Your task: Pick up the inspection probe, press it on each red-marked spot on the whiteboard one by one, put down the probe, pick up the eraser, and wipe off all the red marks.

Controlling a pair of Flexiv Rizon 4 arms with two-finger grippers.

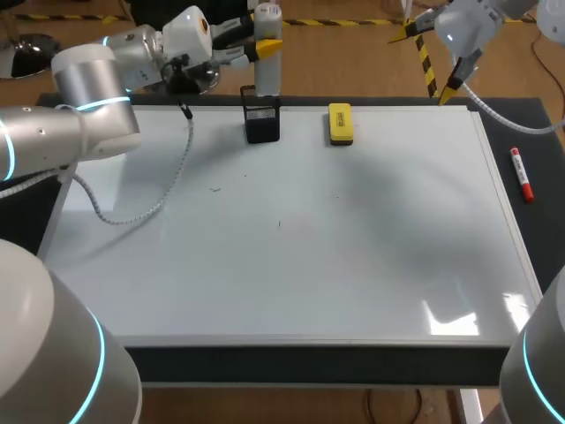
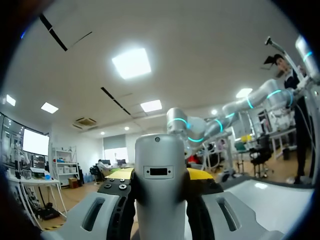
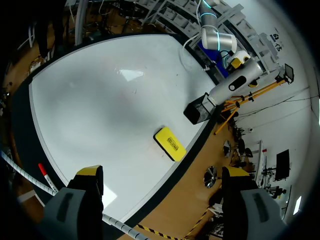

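Observation:
The grey cylindrical probe (image 1: 267,62) stands upright at the far edge of the whiteboard (image 1: 291,265). My left gripper (image 1: 265,49) is shut on it. Its lower end is at the mouth of a black mesh holder (image 1: 262,122). In the left wrist view the probe (image 2: 160,185) fills the gap between the fingers of the left gripper (image 2: 160,205). The yellow eraser (image 1: 340,124) lies on the board right of the holder. My right gripper (image 1: 428,60) hangs open beyond the far right corner. In the right wrist view the right gripper (image 3: 162,175) is well away from the eraser (image 3: 170,143). I see no red marks, only small dark specks.
A red marker (image 1: 522,174) lies on the dark table right of the board, also seen as the marker (image 3: 44,172) in the right wrist view. A grey cable (image 1: 168,190) from my left arm trails over the board's left part.

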